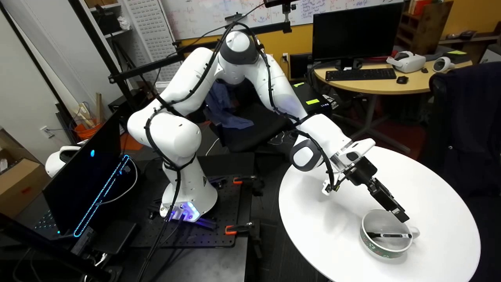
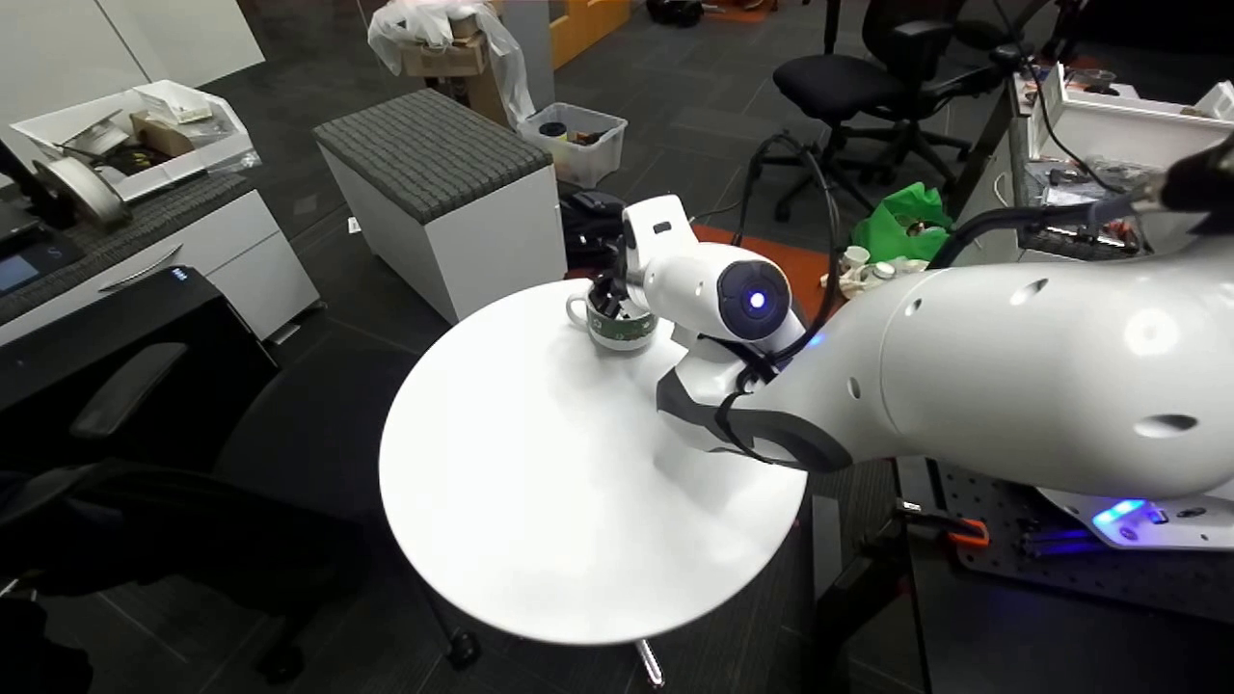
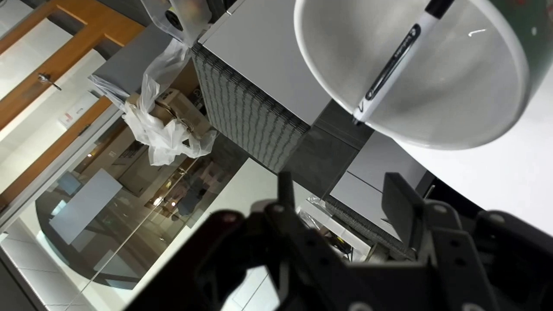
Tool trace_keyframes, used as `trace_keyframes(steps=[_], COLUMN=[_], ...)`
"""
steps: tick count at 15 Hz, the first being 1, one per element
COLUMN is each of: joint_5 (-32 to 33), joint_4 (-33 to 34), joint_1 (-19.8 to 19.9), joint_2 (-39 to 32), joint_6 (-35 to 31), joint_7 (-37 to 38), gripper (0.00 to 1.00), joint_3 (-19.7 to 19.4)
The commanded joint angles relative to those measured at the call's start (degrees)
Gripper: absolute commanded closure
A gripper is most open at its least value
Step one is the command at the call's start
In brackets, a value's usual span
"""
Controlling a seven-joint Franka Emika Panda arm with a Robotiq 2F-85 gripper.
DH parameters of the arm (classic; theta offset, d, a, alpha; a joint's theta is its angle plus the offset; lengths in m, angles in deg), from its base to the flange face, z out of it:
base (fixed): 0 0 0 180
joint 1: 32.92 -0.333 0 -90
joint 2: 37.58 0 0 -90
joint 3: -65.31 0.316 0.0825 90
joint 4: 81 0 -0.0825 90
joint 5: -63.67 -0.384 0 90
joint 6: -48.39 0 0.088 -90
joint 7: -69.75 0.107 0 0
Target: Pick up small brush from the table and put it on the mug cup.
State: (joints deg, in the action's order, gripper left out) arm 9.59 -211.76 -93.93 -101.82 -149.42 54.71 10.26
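The small brush is a thin black-and-white, pen-like stick (image 1: 391, 235) lying in the mug cup. In the wrist view the small brush (image 3: 393, 69) has one end on the rim and its black end leans inside. The mug cup (image 1: 385, 251) is white-grey with a green patterned band and stands on the white round table (image 1: 313, 207). The mug cup (image 2: 622, 333) and table (image 2: 540, 482) also show in an exterior view. My gripper (image 1: 401, 215) is just above the mug's rim. In the wrist view my gripper (image 3: 339, 185) is open, with nothing between its fingers.
A wooden desk (image 1: 422, 82) with a monitor and headset stands behind the table. A dark chair (image 1: 462, 129) is close to the table's edge. A white cabinet with a grey top (image 2: 434, 145) stands beyond the mug. The robot's base sits on a black bench (image 1: 231, 262).
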Motion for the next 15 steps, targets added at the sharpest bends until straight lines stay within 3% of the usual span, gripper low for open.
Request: trace_keyframes(steps=[1, 2, 3, 15], joint_5=[-1.0, -0.9, -1.0, 0.6], joint_4=[0.1, -0.2, -0.6, -6.6], joint_1=[-1.7, -2.1, -2.4, -8.7], joint_2=[-1.8, -1.4, -1.0, 2.8], joint_6=[-0.1, 0.0, 0.0, 0.0], joint_7=[1.6, 1.5, 1.3, -0.2], gripper=[0.11, 0.02, 0.01, 0.0], joint_3=[-1.3, -1.5, -1.6, -9.2])
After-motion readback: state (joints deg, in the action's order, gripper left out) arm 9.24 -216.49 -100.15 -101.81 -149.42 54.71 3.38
